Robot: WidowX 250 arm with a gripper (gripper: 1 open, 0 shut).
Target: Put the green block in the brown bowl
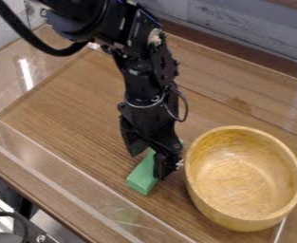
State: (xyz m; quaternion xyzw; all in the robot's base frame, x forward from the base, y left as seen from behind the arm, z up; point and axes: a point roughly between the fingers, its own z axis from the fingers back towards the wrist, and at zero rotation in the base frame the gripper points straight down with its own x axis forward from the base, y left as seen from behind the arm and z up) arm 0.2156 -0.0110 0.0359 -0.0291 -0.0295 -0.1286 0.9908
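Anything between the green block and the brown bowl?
In the camera view, the gripper's bowl-side finger intrudes between the green block and brown bowl.

One raised view of the brown wooden table
The camera looks down at a slant across the brown wood-grained tabletop (62, 119), near enough that the round light-brown wooden bowl (245, 178) runs large at the lower right and the black robot arm (138, 71) enters from the top; it faces the pale plank-like surface (246, 33) behind, whose nature is hard to tell.
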